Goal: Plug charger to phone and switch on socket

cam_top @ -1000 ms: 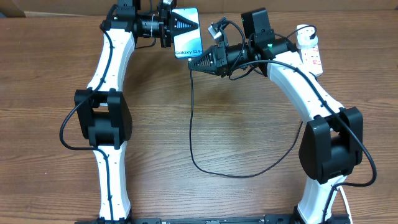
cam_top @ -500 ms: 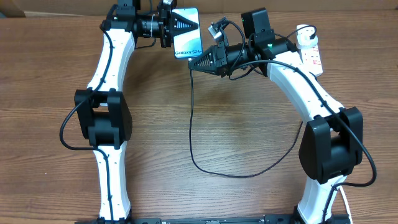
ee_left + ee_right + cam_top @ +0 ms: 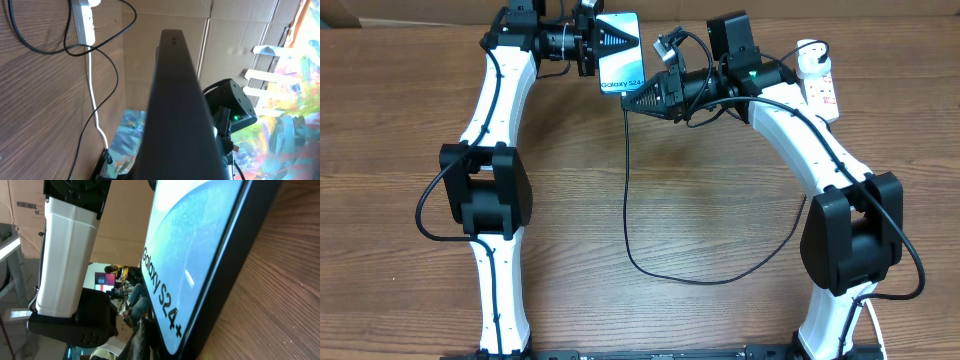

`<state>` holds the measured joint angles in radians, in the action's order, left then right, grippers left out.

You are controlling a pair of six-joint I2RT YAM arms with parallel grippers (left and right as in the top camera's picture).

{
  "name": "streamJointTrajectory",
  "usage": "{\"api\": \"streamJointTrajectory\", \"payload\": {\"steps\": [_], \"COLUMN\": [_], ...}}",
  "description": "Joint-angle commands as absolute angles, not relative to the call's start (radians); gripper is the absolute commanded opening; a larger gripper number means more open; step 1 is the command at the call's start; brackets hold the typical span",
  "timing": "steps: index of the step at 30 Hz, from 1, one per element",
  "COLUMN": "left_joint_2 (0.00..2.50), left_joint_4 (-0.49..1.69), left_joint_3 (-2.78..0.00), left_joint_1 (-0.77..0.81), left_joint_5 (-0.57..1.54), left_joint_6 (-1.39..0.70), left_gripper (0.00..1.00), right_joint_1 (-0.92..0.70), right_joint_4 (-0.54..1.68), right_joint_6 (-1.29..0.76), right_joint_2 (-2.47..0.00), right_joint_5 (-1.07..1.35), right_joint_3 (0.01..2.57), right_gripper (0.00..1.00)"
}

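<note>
overhead shows the left pincer (image 3: 610, 40) clamped on the phone (image 3: 628, 70), which stretches from it towards the right pincer (image 3: 632, 102). the right pincer is closed tight on the charger (image 3: 626, 200) at its end, just beside the phone's near edge. the rest of the charger trails away below it, then to the right across the counter (image 3: 720, 190). the socket (image 3: 823, 88) lies to the right of its wrist.

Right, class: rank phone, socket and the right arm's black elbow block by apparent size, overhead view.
Largest: black elbow block.
Then phone and socket: look alike, socket partly hidden, so unranked.
</note>
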<state>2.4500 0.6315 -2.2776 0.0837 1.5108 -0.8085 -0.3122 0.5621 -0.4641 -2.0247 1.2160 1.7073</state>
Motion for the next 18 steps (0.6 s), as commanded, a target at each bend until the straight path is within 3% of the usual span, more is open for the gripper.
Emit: {"api": "streamJointTrajectory", "payload": {"steps": [1,18], "left_joint_2": [2.420,2.420], "left_joint_4": [0.631,0.630], "left_joint_3": [-2.305,-2.305], "left_joint_1": [0.092,0.092], "left_joint_5": [1.565,1.565], "left_joint_6": [-0.789,-0.789], "left_gripper": [0.04,0.04], "right_joint_1": [-0.314,-0.314], "right_joint_4": [0.553,0.581], "right_joint_6": [-0.468,-0.463], "right_joint_2": [-2.011,-2.011], "right_joint_5": [1.213,1.212], "right_joint_3": [1.716,1.716], "right_gripper": [0.04,0.04]}}
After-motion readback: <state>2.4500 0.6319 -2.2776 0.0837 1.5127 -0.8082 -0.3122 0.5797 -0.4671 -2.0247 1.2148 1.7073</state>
